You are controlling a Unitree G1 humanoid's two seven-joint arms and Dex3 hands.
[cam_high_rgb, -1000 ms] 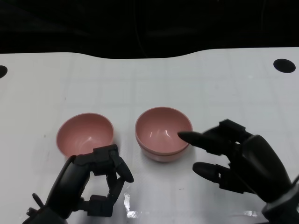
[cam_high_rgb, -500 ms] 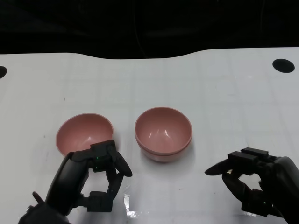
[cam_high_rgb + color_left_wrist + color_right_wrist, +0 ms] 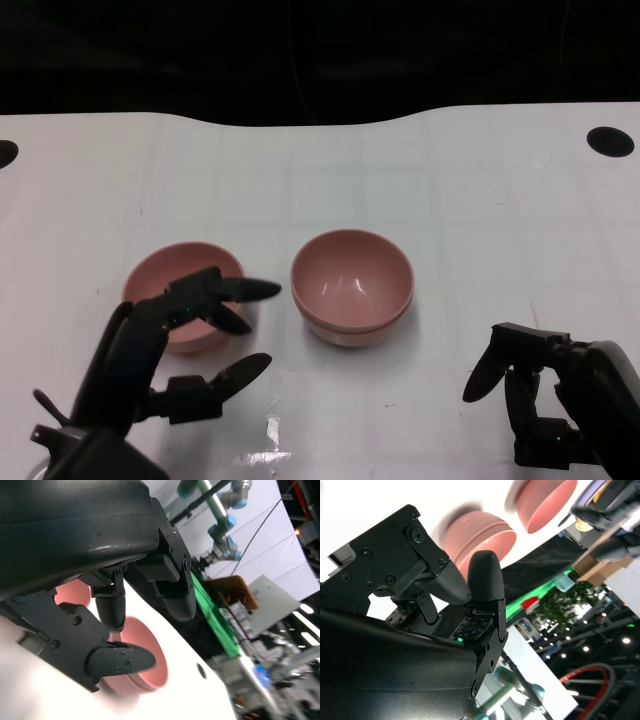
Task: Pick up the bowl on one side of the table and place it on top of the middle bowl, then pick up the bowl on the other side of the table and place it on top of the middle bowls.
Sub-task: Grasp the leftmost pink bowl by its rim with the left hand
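A pink left bowl [image 3: 183,283] sits upright on the white table [image 3: 480,210]. The middle pink bowl [image 3: 352,283] shows a second rim beneath it, so it rests nested in another bowl. My left hand [image 3: 165,350] has its fingers spread: the upper fingers [image 3: 228,292] reach over the left bowl's near rim, the thumb lies lower in front, and nothing is gripped. My right hand [image 3: 555,395] hangs at the near right with its fingers curled in and empty, well apart from the middle bowl. The right wrist view shows the nested bowls [image 3: 480,532] and the left bowl [image 3: 546,499] beyond.
Black round holes mark the table's far right [image 3: 609,140] and far left edge [image 3: 5,152]. Beyond the table's far edge it is dark. The left wrist view shows a pink bowl [image 3: 145,655] past my fingertips, with blurred lab equipment behind.
My left hand has uncurled and stretched its fingers forward over the left bowl's near rim. My right hand has drawn back from the middle bowl to the near right and curled in.
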